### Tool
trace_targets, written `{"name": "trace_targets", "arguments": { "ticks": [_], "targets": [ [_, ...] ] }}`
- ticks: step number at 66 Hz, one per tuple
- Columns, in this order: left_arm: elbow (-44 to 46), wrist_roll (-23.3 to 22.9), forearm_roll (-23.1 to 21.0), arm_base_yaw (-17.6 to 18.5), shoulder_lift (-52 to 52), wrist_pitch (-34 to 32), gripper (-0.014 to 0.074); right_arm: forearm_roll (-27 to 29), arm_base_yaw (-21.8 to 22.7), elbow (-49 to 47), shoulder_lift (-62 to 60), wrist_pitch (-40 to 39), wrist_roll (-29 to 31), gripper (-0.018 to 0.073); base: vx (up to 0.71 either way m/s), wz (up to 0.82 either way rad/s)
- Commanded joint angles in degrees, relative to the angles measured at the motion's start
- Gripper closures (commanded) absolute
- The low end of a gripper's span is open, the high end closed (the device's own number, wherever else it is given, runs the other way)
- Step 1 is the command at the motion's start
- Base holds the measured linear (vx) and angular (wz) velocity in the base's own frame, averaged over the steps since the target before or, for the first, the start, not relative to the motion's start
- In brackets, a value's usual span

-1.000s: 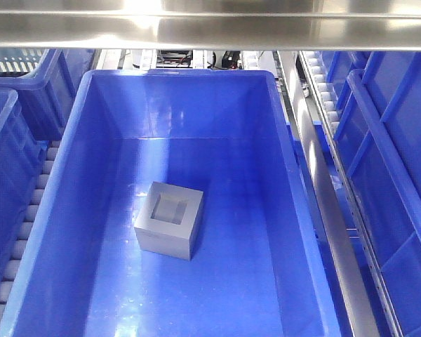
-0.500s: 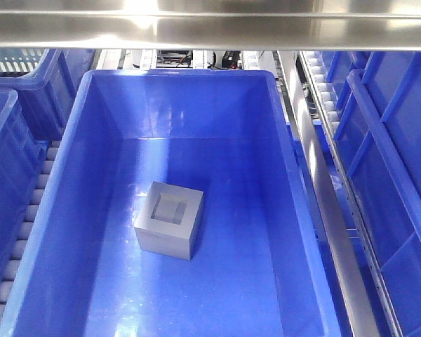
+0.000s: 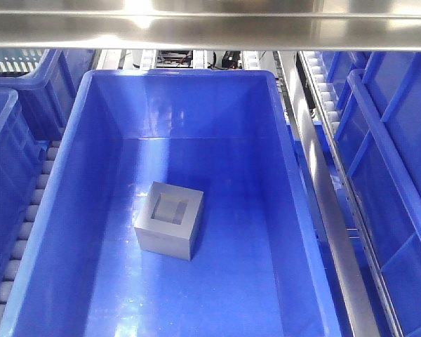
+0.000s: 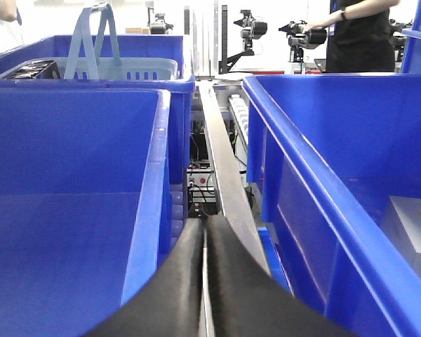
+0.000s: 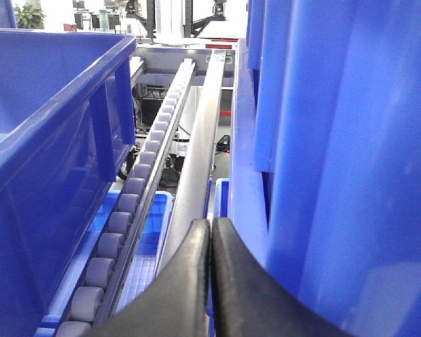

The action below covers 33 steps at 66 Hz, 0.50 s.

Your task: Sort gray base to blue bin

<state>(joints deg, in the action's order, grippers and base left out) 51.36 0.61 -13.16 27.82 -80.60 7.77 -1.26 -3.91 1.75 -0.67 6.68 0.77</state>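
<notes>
- The left gripper [image 4: 204, 281] shows in its wrist view with its black fingers pressed together, nothing between them; it sits low between two blue tubs, over a metal rail [image 4: 224, 182].
- The right gripper [image 5: 209, 281] is likewise closed and empty, its fingers meeting along a thin seam, beside a roller track [image 5: 137, 210] that runs toward 12 o'clock.
- The gray base [image 3: 169, 220] rests on the floor of the blue bin [image 3: 91, 140], recess facing up, a little toward 8 o'clock from the floor's middle and apart from every wall.
- Neither arm appears in the front view, and nothing touches the block.
- Judged from this, the sorting looks done: the block lies inside the bin, flat and stable.
- To finish well, both arms should keep outside the bin rim, clear of the neighbouring tubs [image 3: 400, 175] and rails.
- A person [image 4: 361, 31] stands at 1 o'clock in the left wrist view, well apart.
</notes>
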Motion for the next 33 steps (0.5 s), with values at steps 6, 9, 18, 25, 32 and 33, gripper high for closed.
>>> {"name": "trace_targets", "arguments": {
  "ticks": [6, 9, 18, 25, 32, 33],
  "targets": [
    [3.85, -0.61, -1.04, 0.43, -1.74, -5.60, 0.0567, -0.64, 0.27, 0.79, -0.65, -4.47, 0.31, 0.0568, 0.00, 0.00],
    [3.85, -0.61, -1.04, 0.43, -1.74, -5.60, 0.0567, -0.64, 0.27, 0.79, -0.65, -4.47, 0.31, 0.0568, 0.00, 0.00],
    [3.85, -0.61, -1.04, 0.43, -1.74, -5.60, 0.0567, -0.64, 0.27, 0.79, -0.65, -4.47, 0.31, 0.0568, 0.00, 0.00],
    [3.85, -0.61, -1.04, 0.43, -1.74, -5.60, 0.0567, -0.64, 0.27, 0.79, -0.65, -4.47, 0.31, 0.0568, 0.00, 0.00],
    [3.85, -0.61, -1.04, 0.43, -1.74, -5.60, 0.0567, -0.64, 0.27, 0.79, -0.65, -4.47, 0.31, 0.0568, 0.00, 0.00],
    [3.85, -0.61, -1.04, 0.43, -1.74, -5.60, 0.0567, -0.64, 0.27, 0.79, -0.65, -4.47, 0.31, 0.0568, 0.00, 0.00]
  ]
}}
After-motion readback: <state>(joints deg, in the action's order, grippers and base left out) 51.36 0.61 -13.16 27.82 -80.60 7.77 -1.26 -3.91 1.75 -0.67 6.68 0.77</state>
